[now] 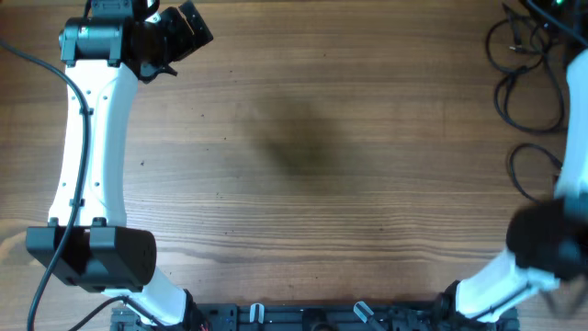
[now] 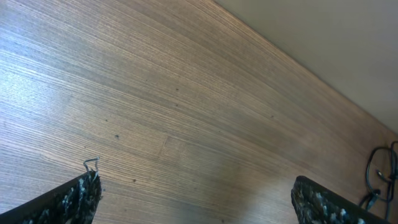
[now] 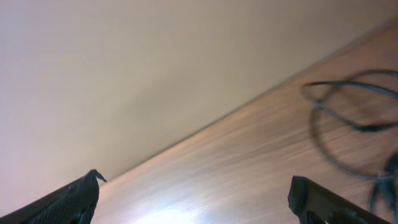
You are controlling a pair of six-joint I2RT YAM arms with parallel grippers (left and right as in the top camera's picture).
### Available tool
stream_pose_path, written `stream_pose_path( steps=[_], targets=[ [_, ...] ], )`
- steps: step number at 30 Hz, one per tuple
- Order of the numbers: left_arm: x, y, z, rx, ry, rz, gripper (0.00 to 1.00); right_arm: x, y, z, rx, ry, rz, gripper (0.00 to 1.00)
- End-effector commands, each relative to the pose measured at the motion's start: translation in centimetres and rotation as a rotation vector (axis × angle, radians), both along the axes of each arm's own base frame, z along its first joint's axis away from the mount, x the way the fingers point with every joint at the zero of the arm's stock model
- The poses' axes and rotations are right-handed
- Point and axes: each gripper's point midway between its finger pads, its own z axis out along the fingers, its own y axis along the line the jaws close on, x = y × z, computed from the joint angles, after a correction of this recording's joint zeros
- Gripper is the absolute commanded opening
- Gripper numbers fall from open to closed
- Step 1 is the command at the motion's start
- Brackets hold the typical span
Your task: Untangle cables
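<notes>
The cables [image 1: 531,87] are thin black cords lying in loose loops on the wooden table at the far right edge, with another loop [image 1: 535,170] below them. My left gripper [image 1: 184,32] is at the far top left, well away from them; in the left wrist view it [image 2: 196,193] is wide open and empty, with a bit of cable [image 2: 379,174] at the right edge. My right gripper [image 3: 194,186] is open and empty above the table edge, with blurred cable loops [image 3: 354,124] ahead to its right. In the overhead view the right arm [image 1: 579,119] partly covers the cables.
The table's far edge [image 3: 205,127] meets a plain beige wall in the right wrist view. The arm bases and a black rail [image 1: 312,317] sit along the front edge. The left arm [image 1: 87,138] spans the table's left side.
</notes>
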Motion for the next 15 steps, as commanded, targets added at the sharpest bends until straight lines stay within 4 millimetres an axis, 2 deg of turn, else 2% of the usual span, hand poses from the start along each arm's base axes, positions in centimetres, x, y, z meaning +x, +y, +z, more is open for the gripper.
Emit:
stream_pose_path(
  steps=[1, 4, 6, 7, 10, 12, 15],
  targets=[
    [-0.1, 0.3, 1.0, 0.002, -0.025, 0.017, 1.0, -6.7, 8.3, 7.1, -0.07, -0.067, 0.206, 1.0],
    [-0.1, 0.3, 1.0, 0.002, -0.025, 0.017, 1.0, -12.2, 13.4, 9.2, -0.062, -0.049, 0.312, 1.0],
    [-0.1, 0.3, 1.0, 0.002, -0.025, 0.017, 1.0, -14.7, 15.1, 9.6, -0.055, -0.033, 0.354, 1.0],
    [-0.1, 0.3, 1.0, 0.002, -0.025, 0.017, 1.0, -16.6, 16.2, 9.9, -0.053, -0.021, 0.384, 1.0],
    [-0.1, 0.3, 1.0, 0.002, -0.025, 0.017, 1.0, -18.7, 16.6, 9.8, -0.043, 0.012, 0.397, 1.0],
    [-0.1, 0.3, 1.0, 0.002, -0.025, 0.017, 1.0, -19.7, 16.5, 8.8, -0.039, 0.063, 0.4, 1.0],
    [-0.1, 0.3, 1.0, 0.002, -0.025, 0.017, 1.0, -20.2, 16.6, 8.0, -0.05, 0.101, 0.415, 1.0]
  ],
)
